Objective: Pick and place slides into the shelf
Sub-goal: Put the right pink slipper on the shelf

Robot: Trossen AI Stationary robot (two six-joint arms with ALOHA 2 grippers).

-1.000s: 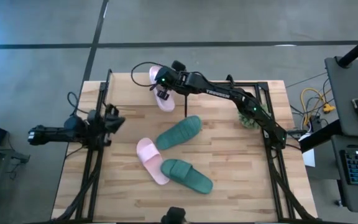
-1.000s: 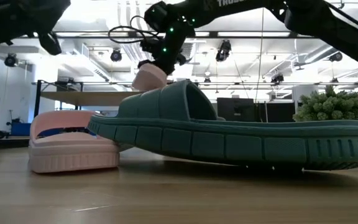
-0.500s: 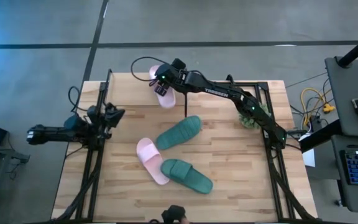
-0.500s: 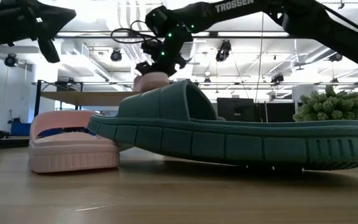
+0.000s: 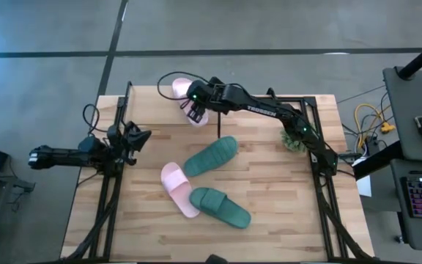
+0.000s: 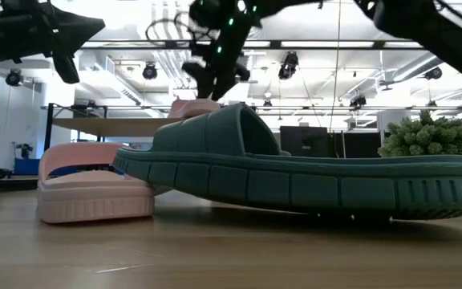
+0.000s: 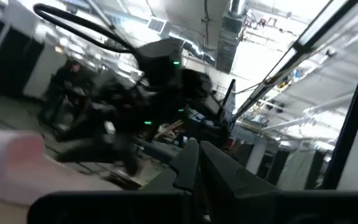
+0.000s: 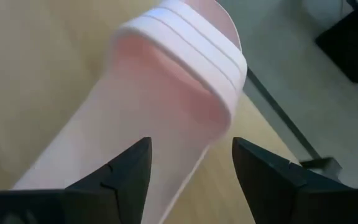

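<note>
Now the right gripper (image 5: 194, 110) hangs with fingers spread just above a pink slide (image 5: 187, 99) lying on the shelf (image 5: 160, 103); the left gripper (image 5: 134, 138), pinched closed, waits at the table's left edge

floor (image 5: 269, 26): grey concrete, dark seams | ceiling (image 6: 311, 64): white ducts, hanging spotlights | desk (image 5: 416, 147): right of table, keyboard

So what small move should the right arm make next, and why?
Probably lift the right gripper straight up and clear of the pink slide. Its fingers are open above that slide, which lies on the shelf top. Three slides are left on the table, so the near green slide could be next.
</note>
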